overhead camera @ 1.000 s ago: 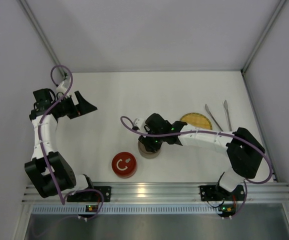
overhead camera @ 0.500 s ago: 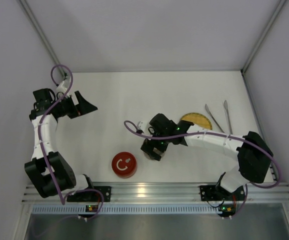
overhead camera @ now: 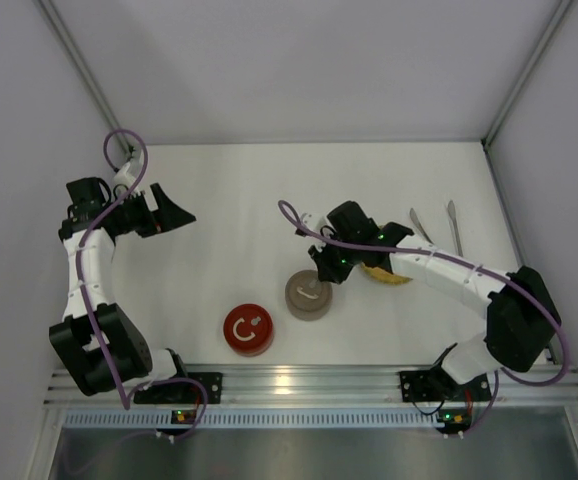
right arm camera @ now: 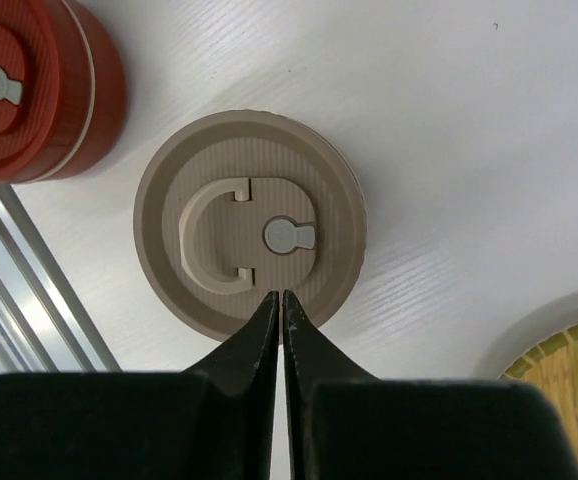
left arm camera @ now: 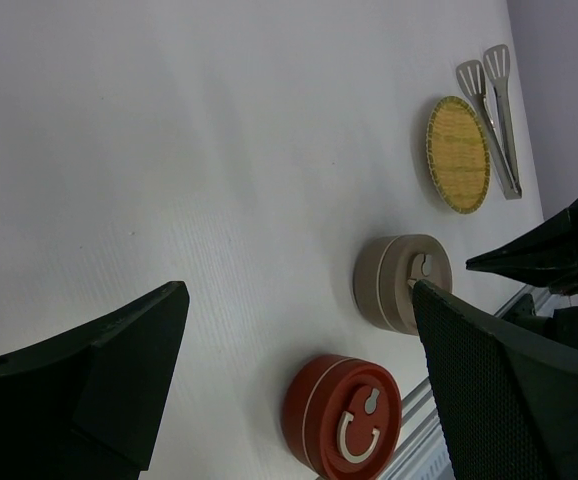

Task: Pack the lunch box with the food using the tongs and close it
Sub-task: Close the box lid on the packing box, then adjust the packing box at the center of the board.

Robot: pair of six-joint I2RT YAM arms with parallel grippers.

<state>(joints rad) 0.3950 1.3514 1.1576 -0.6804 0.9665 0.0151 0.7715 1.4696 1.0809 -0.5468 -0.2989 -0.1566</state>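
Top external view: the right gripper (overhead camera: 327,270) is seen just beyond the tan tin (overhead camera: 308,296), with its arm laid across the yellow plate (overhead camera: 389,277), most of which is hidden. The red tin (overhead camera: 248,329) stands near the tan one, towards the near edge of the table (overhead camera: 229,200). Both tins, taken to be the lunch box, are lidded. The tongs (overhead camera: 454,228) lie untouched at the far right, just beside the plate. No food can be made out in any view.

Several faults are judged possible. The plate could be swept aside by the arm above it. The tan tin could be nudged by the pressed-together fingers (right arm camera: 249,350), which hold nothing. The slim tongs, lying flat, could slip from a pinch.

In the right wrist view alone, the shut tips and the lid's ring handle are shown plainly. Only in the left wrist view is the plate seen whole and apparently bare. The left gripper (left arm camera: 299,290) is shown there spread wide and empty.
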